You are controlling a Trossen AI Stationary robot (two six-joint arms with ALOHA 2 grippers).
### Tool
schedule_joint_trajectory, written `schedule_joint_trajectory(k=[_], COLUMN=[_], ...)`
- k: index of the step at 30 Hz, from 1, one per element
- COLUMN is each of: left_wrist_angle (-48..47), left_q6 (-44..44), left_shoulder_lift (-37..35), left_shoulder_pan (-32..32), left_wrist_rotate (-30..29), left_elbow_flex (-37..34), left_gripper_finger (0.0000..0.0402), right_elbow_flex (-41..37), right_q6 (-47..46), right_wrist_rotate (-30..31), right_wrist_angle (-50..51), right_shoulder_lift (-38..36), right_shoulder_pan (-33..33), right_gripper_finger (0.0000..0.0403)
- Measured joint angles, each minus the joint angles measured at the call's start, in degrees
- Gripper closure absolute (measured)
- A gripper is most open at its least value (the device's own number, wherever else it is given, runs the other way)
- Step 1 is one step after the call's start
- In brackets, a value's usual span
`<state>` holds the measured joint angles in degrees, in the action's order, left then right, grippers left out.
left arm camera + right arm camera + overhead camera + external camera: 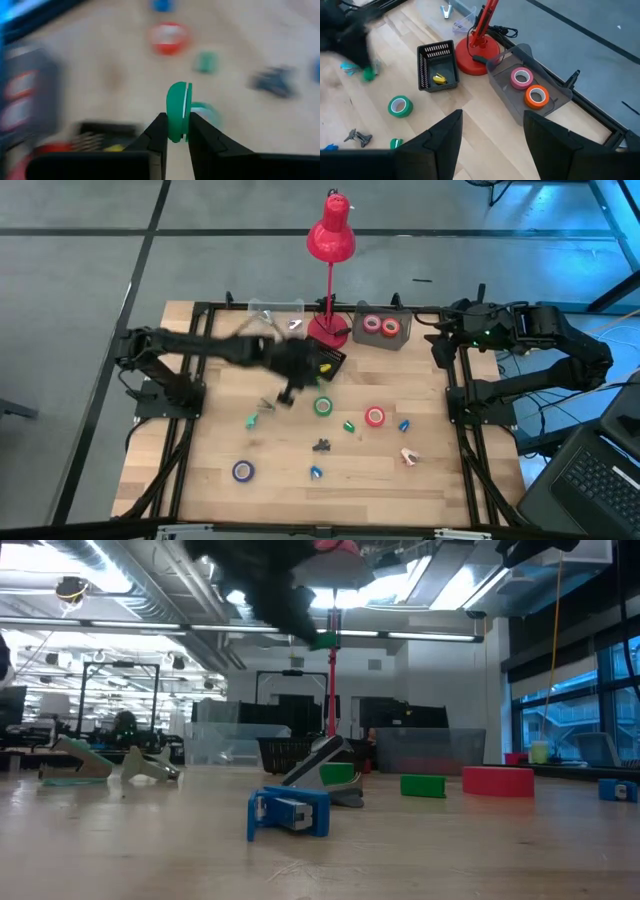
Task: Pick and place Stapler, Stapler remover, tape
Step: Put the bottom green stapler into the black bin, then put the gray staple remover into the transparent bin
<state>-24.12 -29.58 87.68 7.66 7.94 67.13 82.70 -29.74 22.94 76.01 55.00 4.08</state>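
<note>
Left tool [176, 131] has a small green piece [178, 111], lifted over mid-bench [200, 470]

It's pinched tight edge-on, so I'd move slowly toward the black basket [436, 67]. Right tool [490, 131] waits half open, empty. Green tape [323, 406] sits just below; pink and orange rolls [380, 326] are in the grey tray.

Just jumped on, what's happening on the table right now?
The left gripper is shut on a small green piece, held above the table near the black basket. The right gripper waits half open above the table's right side. Two tape rolls sit in the grey tray; green, red and blue rolls lie on the wood.
</note>
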Motion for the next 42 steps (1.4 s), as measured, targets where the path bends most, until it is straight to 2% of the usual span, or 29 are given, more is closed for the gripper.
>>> schedule_joint_trajectory(k=[5,10,12,18,25,29,31,36,39,42], left_wrist_angle=[-1.21,-9.51,-13.33,-15.19,-16.43,-16.05,-15.4,-17.89,-23.18,-30.54], left_q6=[3.94,4.39,4.27,1.29,-0.58,-0.08,0.28,0.46,3.0,8.64], left_shoulder_lift=[4.87,13.52,17.38,25.45,30.83,31.64,31.62,28.71,26.92,24.34], left_shoulder_pan=[11.94,17.82,18.36,17.74,17.46,17.45,17.14,17.13,17.32,17.19], left_wrist_rotate=[-0.72,-0.9,-0.91,-0.7,-1.05,-1.74,-3.44,-11.48,-10.26,-6.28], left_elbow_flex=[8.36,15.38,17.0,18.53,18.56,18.64,18.64,21.0,24.78,28.17], left_gripper_finger=[0.0359,0.0359,0.0359,0.0359,0.0359,0.0356,0.0327,0.0215,0.0171,0.015], right_elbow_flex=[0.0,0.0,0.0,0.0,0.0,0.0,0.0,0.0,0.0,0.0], right_q6=[-0.06,0.01,0.04,0.16,0.16,0.16,0.14,0.16,0.18,0.14], right_wrist_rotate=[0.0,0.28,0.57,1.11,1.31,1.49,1.49,1.49,1.49,1.18], right_wrist_angle=[-0.65,-1.07,-1.07,-1.06,-1.01,-0.99,-0.98,-0.98,-0.96,-0.61], right_shoulder_lift=[0.0,0.0,0.0,0.0,0.0,0.0,0.0,0.02,0.02,0.0], right_shoulder_pan=[0.03,0.02,0.03,0.02,0.01,0.01,0.02,0.02,0.02,0.03], right_gripper_finger=[0.0193,0.0193,0.0193,0.0193,0.0193,0.0193,0.0193,0.0193,0.0193,0.0193])
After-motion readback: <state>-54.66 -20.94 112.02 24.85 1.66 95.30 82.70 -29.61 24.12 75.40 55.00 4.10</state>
